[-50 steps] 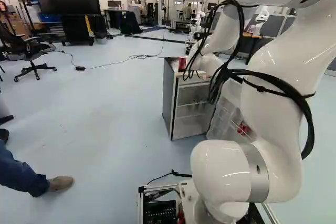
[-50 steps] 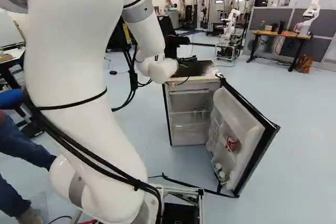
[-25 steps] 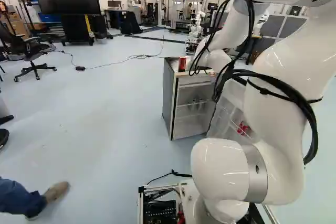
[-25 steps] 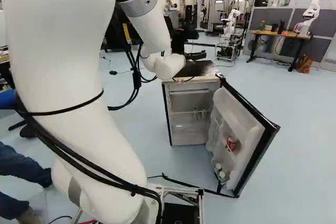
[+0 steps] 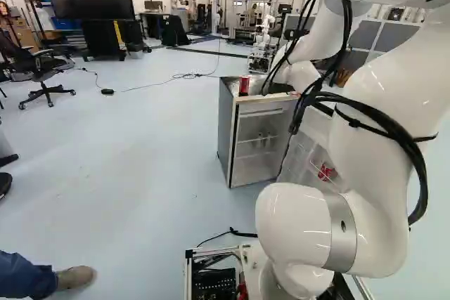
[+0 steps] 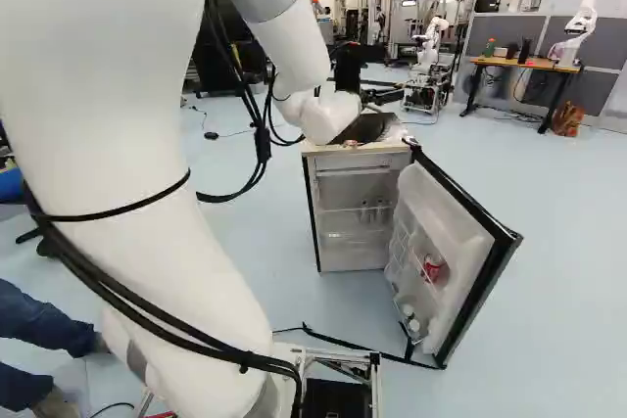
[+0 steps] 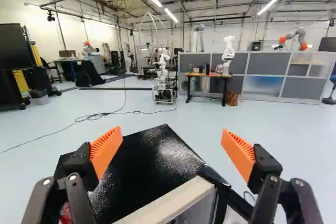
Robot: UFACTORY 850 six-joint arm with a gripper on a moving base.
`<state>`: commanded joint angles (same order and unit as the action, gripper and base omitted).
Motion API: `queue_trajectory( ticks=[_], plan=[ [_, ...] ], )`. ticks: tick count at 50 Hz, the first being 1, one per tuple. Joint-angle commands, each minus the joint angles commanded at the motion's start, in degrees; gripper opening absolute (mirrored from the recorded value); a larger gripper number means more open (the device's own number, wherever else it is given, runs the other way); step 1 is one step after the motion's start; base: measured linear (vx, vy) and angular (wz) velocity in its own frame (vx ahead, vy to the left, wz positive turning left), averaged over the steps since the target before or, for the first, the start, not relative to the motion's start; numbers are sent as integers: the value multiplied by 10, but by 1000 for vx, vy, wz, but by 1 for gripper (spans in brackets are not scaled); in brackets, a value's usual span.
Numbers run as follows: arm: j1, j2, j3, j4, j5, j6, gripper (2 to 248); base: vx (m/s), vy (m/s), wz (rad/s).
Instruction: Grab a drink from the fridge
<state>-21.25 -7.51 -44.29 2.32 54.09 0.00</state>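
Arm: the large white jointed arm [image 6: 98,124] reaches forward to the fridge. The knee-high-looking dark-sided box fridge [image 5: 226,128] faces the base, its black-edged white-lined door [image 6: 468,276] swung wide to the right.

Pincer: the black two-fingered pincer [image 7: 172,134] is spread wide, nothing between its orange ribbed pads [image 7: 105,150]. It points ahead over the glossy black fridge top [image 7: 157,156], roughly level, one finger to each side.

Drinks: the red-and-white cylindrical metal can [image 6: 432,267] sits in the door rack, about upright; I take it as the likeliest target. Two small clear bottles [image 6: 364,210] stand on an inner shelf. The red metal can [image 5: 244,86] stands upright on the top's near left part, outside the cold space.

Key relation (judged): the door can lies below the pincer, to its right and back toward the base, not ahead. Its long axis is near vertical, while the pincer opens sideways, so a level approach could straddle it. The move probably needs a retreat clear of the top, then a drop and a shift right. Risks: catching the door's edge, or knocking the can on top with the left finger.
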Motion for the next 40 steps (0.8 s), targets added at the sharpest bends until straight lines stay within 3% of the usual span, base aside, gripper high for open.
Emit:
queue_trajectory(
  ticks=[40],
  plan=[
    [-61,-42,-47,56,-69,0,247,0,0,0]
  ],
)
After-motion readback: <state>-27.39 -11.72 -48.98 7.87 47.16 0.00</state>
